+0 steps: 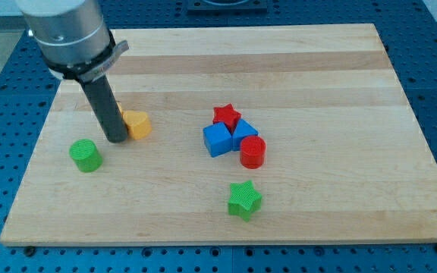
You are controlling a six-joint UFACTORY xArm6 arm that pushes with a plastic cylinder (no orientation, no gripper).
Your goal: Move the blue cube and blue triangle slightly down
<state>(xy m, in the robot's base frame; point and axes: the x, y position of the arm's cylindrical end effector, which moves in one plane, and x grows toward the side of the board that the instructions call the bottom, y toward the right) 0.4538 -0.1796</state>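
Note:
The blue cube (217, 140) lies near the board's middle. The blue triangle (243, 133) touches its right side. A red star (227, 115) sits just above the two, and a red cylinder (253, 152) touches them at the lower right. My tip (117, 139) rests on the board well to the left of the blue blocks, right beside a yellow block (136, 123).
A green cylinder (86, 155) stands at the left, below and left of my tip. A green star (244, 200) lies below the blue blocks. An orange block is mostly hidden behind the rod. The wooden board (317, 76) sits on a blue perforated table.

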